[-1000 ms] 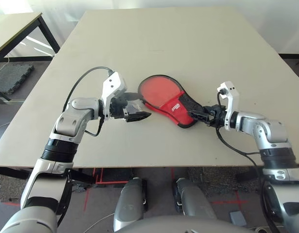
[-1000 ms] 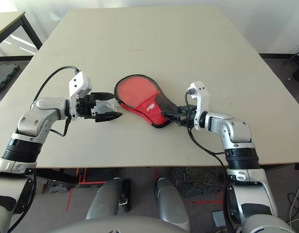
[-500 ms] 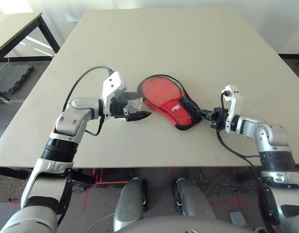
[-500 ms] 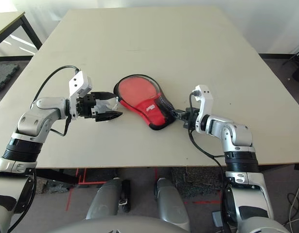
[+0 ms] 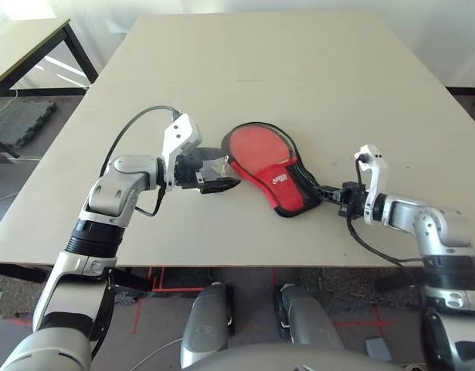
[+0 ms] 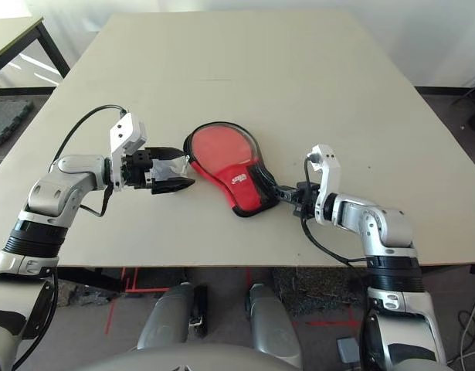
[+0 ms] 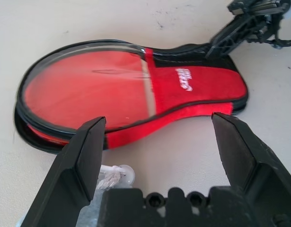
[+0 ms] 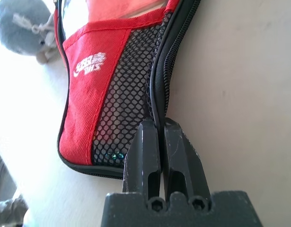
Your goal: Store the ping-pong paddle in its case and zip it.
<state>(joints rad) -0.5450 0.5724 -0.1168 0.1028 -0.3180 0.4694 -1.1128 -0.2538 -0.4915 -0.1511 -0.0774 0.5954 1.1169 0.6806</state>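
Note:
The case (image 5: 279, 179) lies flat mid-table, red with a white logo, black mesh and a black zipper edge. The ping-pong paddle's red face (image 5: 252, 145) shows in the case's round end; its handle is hidden. My right gripper (image 5: 324, 189) is shut on the black zipper edge (image 8: 157, 101) at the case's narrow end, on its right side. My left gripper (image 5: 224, 168) stands open just left of the round end, apart from the case (image 7: 183, 90).
A pale grey-white lump on a white cord (image 7: 118, 174) lies on the table under my left gripper's fingers (image 7: 83, 156). Bare tabletop (image 5: 299, 69) stretches behind the case. Another table (image 5: 21, 46) stands at the far left.
My right gripper has shut on the zipper edge and its arm has drawn back to the right. The case's narrow end has swung slightly toward me. The left arm has stayed put.

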